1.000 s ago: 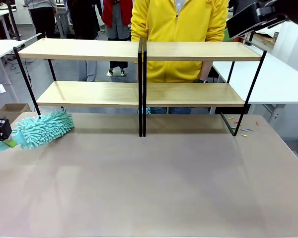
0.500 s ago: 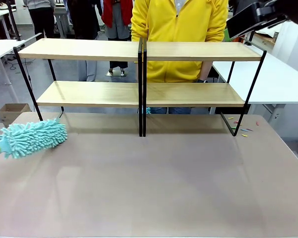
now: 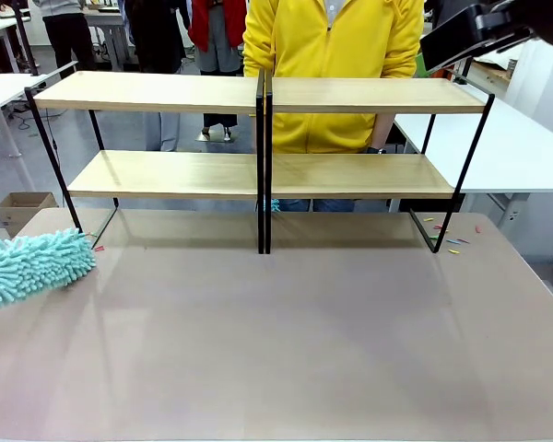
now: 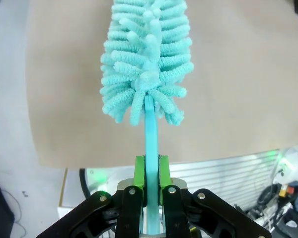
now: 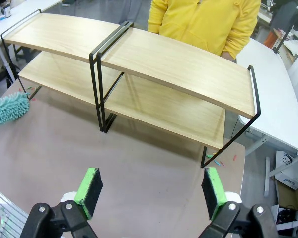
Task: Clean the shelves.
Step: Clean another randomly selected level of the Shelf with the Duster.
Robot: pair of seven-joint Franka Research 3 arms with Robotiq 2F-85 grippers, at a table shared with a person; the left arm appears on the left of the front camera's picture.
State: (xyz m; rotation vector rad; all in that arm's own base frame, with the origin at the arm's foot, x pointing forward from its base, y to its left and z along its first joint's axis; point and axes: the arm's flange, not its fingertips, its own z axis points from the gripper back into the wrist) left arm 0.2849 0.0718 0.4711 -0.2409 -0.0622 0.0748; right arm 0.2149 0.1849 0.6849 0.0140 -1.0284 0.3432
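The shelves are two joined two-tier racks of light wood on black frames, standing across the far half of the table, also seen from above. A fluffy teal duster lies low over the table's left edge, in front of the left rack. In the left wrist view my left gripper is shut on the duster's thin teal handle, the duster head sticking out ahead. My right gripper hangs high above the table, open and empty, looking down at the racks.
A person in a yellow jacket stands behind the shelves. Small coloured bits lie on the table by the right rack's foot. White tables flank both sides, and a cardboard box sits on the floor at left.
The duster has slid left and slightly down, away from the left rack toward the table's left edge; the left gripper has left the front view. The right arm has not moved.
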